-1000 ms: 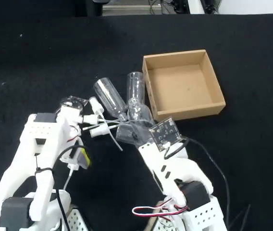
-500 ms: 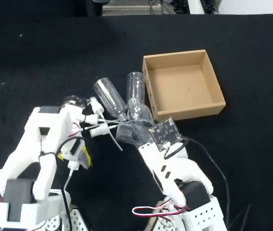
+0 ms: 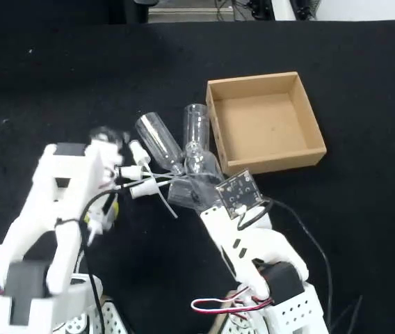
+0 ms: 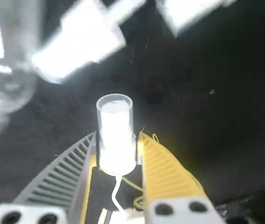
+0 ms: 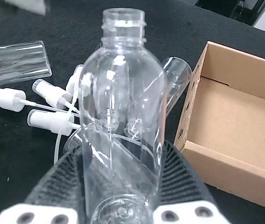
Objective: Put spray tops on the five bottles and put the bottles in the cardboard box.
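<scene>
Beyond the left pincer (image 4: 116, 140), two white spray tops (image 4: 79, 39) are smeared blurs, one cut by the frame edge; a clear bottle (image 4: 4, 79) beside them is blurred and half cut off. From above, at seven o'clock of the cardboard box (image 3: 274, 161), the right arm's wrist (image 3: 239, 191) covers most of its held bottle (image 5: 123, 93). Both arms' bases (image 3: 281, 306) run off the six o'clock edge.

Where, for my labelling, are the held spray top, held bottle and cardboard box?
spray top (image 4: 116, 135): left wrist view, clear cap.
bottle (image 5: 123, 116): right wrist view, body.
cardboard box (image 3: 263, 129): high view, bare floor.
</scene>
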### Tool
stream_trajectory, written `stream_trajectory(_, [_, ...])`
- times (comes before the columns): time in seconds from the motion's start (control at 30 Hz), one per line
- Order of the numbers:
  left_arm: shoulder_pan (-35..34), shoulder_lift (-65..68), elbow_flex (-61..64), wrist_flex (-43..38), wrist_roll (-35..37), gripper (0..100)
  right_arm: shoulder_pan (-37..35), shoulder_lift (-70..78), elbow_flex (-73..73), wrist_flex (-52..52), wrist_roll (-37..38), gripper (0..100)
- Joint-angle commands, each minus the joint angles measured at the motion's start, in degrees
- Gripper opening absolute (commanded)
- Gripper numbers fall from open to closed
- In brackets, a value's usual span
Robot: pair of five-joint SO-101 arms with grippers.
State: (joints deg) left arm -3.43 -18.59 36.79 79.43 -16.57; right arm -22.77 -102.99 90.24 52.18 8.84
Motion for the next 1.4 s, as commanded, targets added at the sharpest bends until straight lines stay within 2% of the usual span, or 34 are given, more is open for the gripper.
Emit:
stream_trajectory(0.0, [1.45,-10.64,-11.38,1.85,7.56,3,-0.62,-5.67,-0.57,0.18,-0.53,1.1])
stream_trajectory(0.1, [1.54,-16.26,-18.07,-0.53,13.63,3,-0.62,-5.67,-0.66,0.18,-0.53,1.1])
stream_trajectory(0.27, [1.54,-21.01,-23.08,-8.88,17.76,3,-0.62,-5.76,-0.75,-2.64,-0.53,1.1])
stream_trajectory(0.47, [3.21,-24.44,-27.03,-19.96,29.10,3,-0.62,-5.67,0.40,-16.62,-0.62,1.1])
stream_trajectory(0.57, [5.93,-26.20,-28.53,-26.11,32.18,3,-0.62,-5.67,2.33,-25.05,-0.62,1.1])
stream_trajectory(0.7, [11.65,-29.27,-28.53,-33.76,32.53,3,-0.62,-5.67,4.26,-33.14,-0.18,1.1])
stream_trajectory(0.93, [18.42,-39.91,-24.92,-34.29,32.53,3,-0.62,-5.76,6.29,-31.74,-0.53,1.1])
stream_trajectory(1.03, [20.97,-43.08,-20.26,-37.36,32.35,3,-0.62,-5.67,6.20,-30.59,-0.53,1.1])
stream_trajectory(1.23, [21.67,-44.13,-9.98,-51.16,32.35,3,-0.62,-5.67,6.20,-30.95,-0.53,1.1])
stream_trajectory(1.37, [22.90,-44.22,-8.66,-51.96,32.44,3,-0.62,-5.67,6.20,-30.95,-0.53,1.1])
